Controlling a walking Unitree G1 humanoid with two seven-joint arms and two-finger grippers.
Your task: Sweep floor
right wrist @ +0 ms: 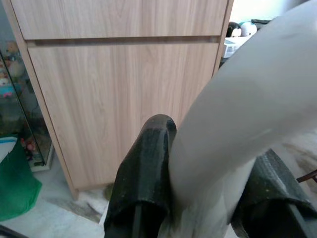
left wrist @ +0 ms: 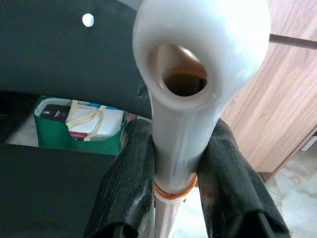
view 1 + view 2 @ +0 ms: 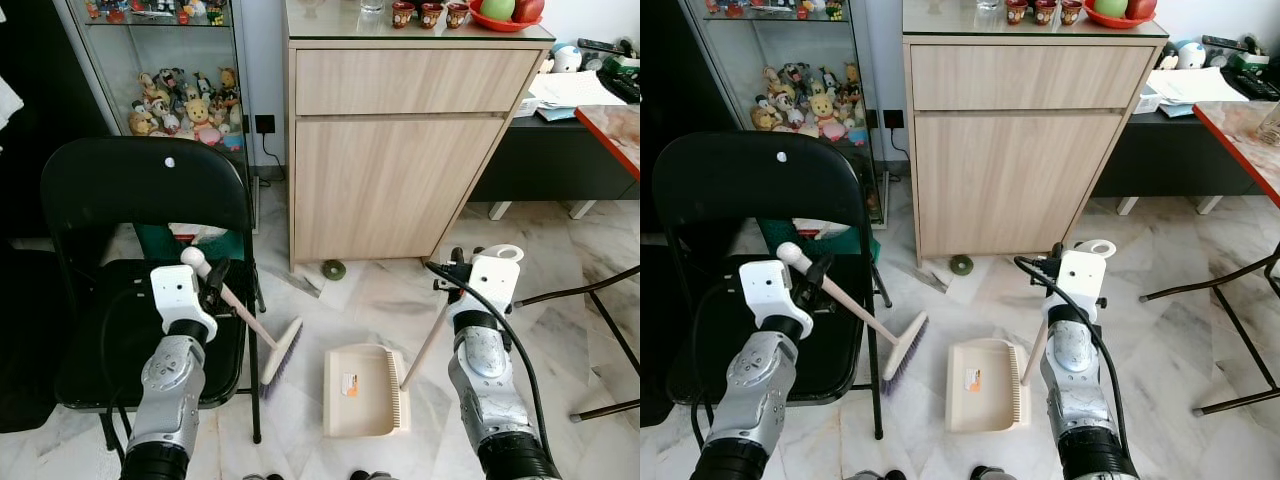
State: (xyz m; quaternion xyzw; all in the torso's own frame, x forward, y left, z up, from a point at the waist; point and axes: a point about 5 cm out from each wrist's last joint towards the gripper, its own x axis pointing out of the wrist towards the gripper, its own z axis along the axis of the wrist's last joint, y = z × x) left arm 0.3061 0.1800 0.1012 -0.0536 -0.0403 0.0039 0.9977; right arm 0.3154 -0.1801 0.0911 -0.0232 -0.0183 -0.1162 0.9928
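On marble floor, empty dustpan [image 3: 362, 391], handle pinched by right end effector [image 3: 452, 268], left end effector [image 3: 214, 283] pinching brush [image 3: 279, 355], poss. debris [image 3: 333, 269] by cabinet [image 3: 400, 160].

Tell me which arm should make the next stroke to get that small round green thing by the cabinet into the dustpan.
Left. The left gripper holds the broom; its head sits beside the dustpan. The right gripper holds the dustpan's handle. The green piece lies beyond both.
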